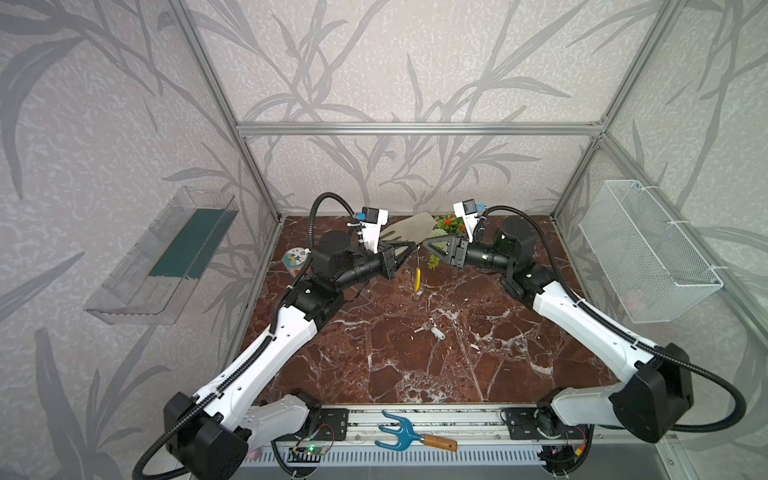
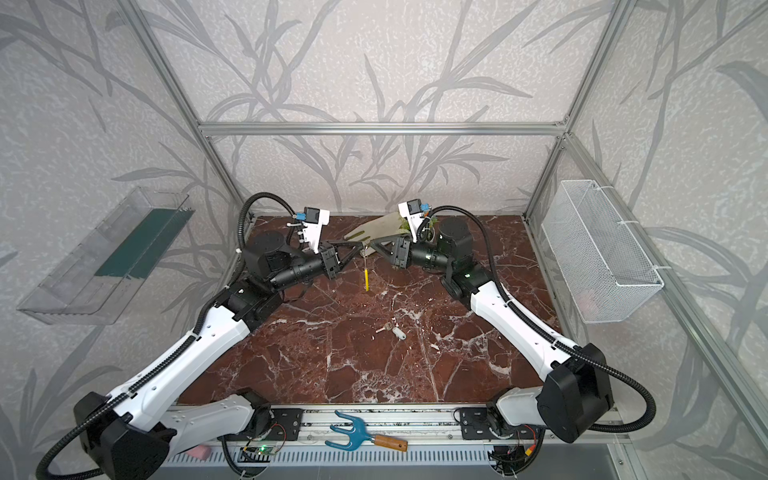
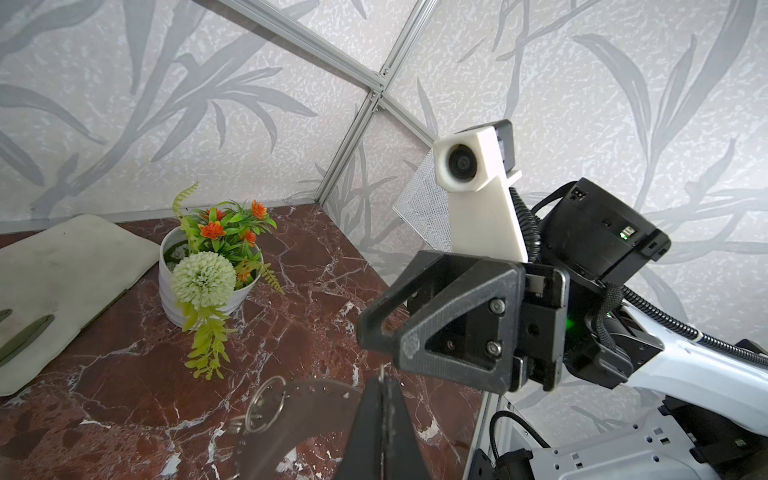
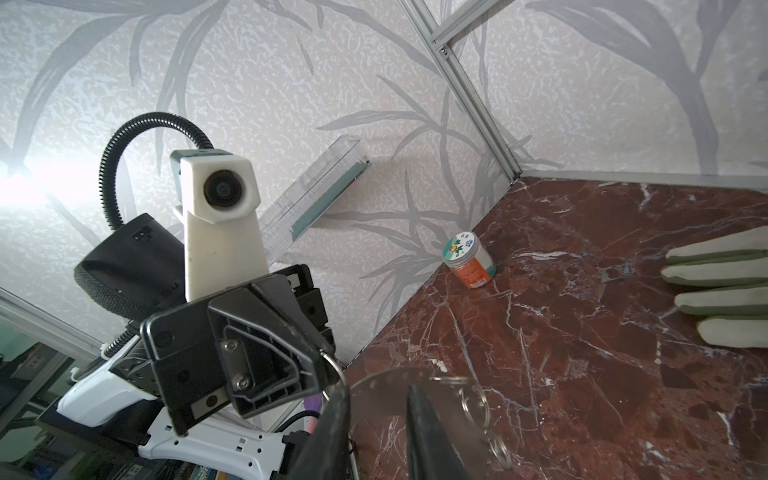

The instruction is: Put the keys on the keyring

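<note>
while my left claw (image 1: 415, 246) clamps the keyring (image 1: 417, 277) and my right claw (image 1: 424, 242) hangs ajar, the keys (image 1: 431, 331) lie unthreaded mid-frame

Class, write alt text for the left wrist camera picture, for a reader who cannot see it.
The shut left gripper pinches a thin wire keyring close to the right gripper, whose jaws stand open. Beyond them on the red marble table are a white pot of artificial flowers and a pale glove lying flat.
</note>
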`<state>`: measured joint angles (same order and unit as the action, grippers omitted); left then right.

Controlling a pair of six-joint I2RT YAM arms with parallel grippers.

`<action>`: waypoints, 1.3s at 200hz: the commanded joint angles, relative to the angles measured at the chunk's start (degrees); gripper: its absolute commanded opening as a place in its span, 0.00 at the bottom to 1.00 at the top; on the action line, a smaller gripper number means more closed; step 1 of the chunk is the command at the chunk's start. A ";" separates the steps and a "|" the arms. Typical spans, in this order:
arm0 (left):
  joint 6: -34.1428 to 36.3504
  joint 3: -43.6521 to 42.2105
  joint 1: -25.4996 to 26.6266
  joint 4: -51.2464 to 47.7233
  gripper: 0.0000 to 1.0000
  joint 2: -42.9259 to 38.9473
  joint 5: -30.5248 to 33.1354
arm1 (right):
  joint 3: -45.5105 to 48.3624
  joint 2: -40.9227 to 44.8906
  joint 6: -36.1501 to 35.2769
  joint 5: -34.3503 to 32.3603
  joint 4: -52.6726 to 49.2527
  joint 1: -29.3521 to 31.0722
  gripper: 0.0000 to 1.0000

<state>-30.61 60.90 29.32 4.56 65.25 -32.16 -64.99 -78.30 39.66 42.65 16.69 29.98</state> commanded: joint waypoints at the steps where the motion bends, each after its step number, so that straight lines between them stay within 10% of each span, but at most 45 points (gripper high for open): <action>1: -0.31 2.00 0.21 2.61 0.00 0.32 -1.52 | -2.35 -0.31 2.18 2.79 4.36 0.60 0.24; 205: -1.28 1.15 0.35 2.96 0.00 0.14 -2.00 | 0.02 -0.71 2.67 3.97 5.25 1.55 0.00; 260: -0.62 3.63 -0.54 -6.64 0.31 -1.61 -1.23 | -1.62 -0.05 -5.19 3.14 -1.93 1.29 0.00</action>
<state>-32.05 61.32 29.28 2.74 65.45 -32.88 -65.41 -80.03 40.10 45.52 18.46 31.16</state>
